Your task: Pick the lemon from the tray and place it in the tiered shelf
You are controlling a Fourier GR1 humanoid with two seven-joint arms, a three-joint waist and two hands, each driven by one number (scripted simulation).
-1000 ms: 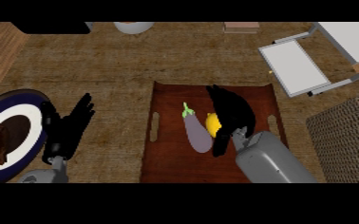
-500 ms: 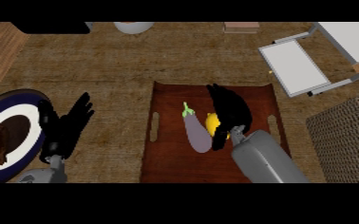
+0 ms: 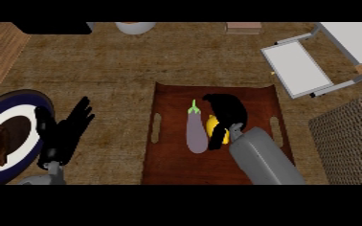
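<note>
Lemon (image 3: 214, 129): likely light, firm, smooth; take it across its middle.
Right hand (image 3: 225, 109): curls over it, apparently grasping.
Left hand (image 3: 67, 131): released.

Head view of the counter. Right hand (image 3: 225, 111) curled over the lemon (image 3: 214, 127) on the brown tray (image 3: 170, 163), just beside an eggplant (image 3: 196, 133). Left hand (image 3: 67, 131) open, near a dark-rimmed plate (image 3: 28, 100). White tiered shelf (image 3: 297, 69) at upper right.

Counted one tray (image 3: 170, 163), one lemon (image 3: 214, 127), one eggplant (image 3: 196, 133), one tiered shelf (image 3: 297, 69), one plate (image 3: 21, 119), two hands (image 3: 67, 129) (image 3: 225, 109).
</note>
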